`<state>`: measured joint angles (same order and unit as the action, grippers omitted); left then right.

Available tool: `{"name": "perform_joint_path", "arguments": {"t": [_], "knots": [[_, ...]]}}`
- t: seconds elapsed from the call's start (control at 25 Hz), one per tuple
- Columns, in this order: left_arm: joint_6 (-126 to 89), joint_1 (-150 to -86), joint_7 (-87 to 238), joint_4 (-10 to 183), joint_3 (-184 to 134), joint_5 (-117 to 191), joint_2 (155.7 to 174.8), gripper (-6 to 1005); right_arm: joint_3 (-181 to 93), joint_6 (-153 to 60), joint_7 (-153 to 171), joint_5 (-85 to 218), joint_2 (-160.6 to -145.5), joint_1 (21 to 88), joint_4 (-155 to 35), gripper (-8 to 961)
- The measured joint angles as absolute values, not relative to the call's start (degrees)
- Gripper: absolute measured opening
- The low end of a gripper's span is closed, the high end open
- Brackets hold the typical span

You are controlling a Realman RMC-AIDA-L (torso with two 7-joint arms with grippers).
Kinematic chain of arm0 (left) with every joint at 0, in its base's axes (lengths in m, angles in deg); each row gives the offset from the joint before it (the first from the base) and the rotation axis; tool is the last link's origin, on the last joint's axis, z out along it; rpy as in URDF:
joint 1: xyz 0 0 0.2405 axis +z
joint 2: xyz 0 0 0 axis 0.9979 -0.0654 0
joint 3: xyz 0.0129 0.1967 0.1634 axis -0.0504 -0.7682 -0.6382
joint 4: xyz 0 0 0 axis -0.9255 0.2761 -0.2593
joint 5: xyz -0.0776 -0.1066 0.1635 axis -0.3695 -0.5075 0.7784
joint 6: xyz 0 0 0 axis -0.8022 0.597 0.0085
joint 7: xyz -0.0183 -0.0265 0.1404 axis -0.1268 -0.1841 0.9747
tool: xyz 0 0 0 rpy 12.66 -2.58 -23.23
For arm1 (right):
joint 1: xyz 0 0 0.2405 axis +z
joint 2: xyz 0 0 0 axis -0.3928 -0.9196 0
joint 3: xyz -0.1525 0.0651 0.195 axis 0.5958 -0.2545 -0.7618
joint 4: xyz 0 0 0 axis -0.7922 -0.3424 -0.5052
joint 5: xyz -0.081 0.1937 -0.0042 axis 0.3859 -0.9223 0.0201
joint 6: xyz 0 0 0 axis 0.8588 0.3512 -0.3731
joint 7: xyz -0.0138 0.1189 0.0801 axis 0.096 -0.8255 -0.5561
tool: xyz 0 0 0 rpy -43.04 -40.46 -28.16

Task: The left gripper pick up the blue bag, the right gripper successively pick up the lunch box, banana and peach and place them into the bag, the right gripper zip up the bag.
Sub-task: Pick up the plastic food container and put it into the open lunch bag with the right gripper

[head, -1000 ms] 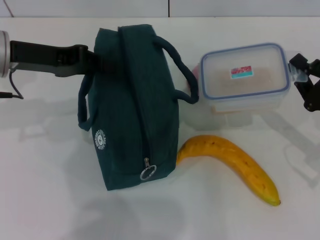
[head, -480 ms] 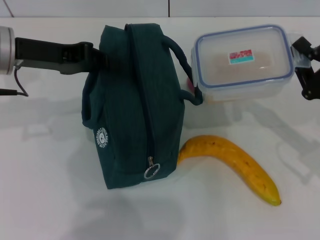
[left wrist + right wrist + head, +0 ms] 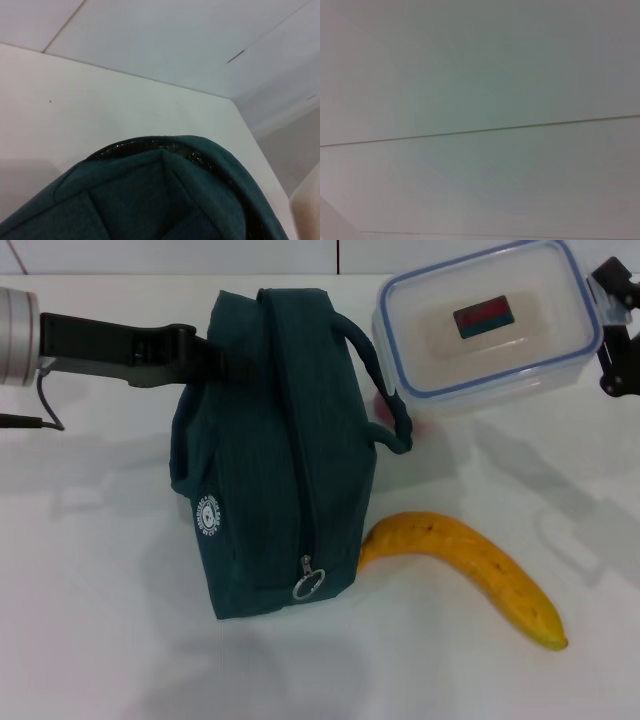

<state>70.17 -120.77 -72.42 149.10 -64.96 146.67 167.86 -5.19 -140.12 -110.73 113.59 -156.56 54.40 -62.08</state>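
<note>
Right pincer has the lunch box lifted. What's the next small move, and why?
Probably carry the lunch box toward the robot's left until it is above the blue bag. The right pincer holds it clear of the table, beside the bag, which the left pincer grips. The zip looks open, so the box can go in there.

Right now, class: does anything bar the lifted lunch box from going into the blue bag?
No. The blue bag looks unzipped, ring pull at its lower end, so the lunch box has an opening to go into.
</note>
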Motion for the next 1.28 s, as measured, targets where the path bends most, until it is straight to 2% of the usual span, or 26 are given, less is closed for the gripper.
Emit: {"name": "perform_joint_path", "arguments": {"t": [1.28], "knots": [[70.14, -122.31, -71.54, 146.99, -65.48, 146.72, 167.78, 53, -5.19, -138.03, -110.8, 108.2, -156.56, 53.77, -66.45, 105]]}}
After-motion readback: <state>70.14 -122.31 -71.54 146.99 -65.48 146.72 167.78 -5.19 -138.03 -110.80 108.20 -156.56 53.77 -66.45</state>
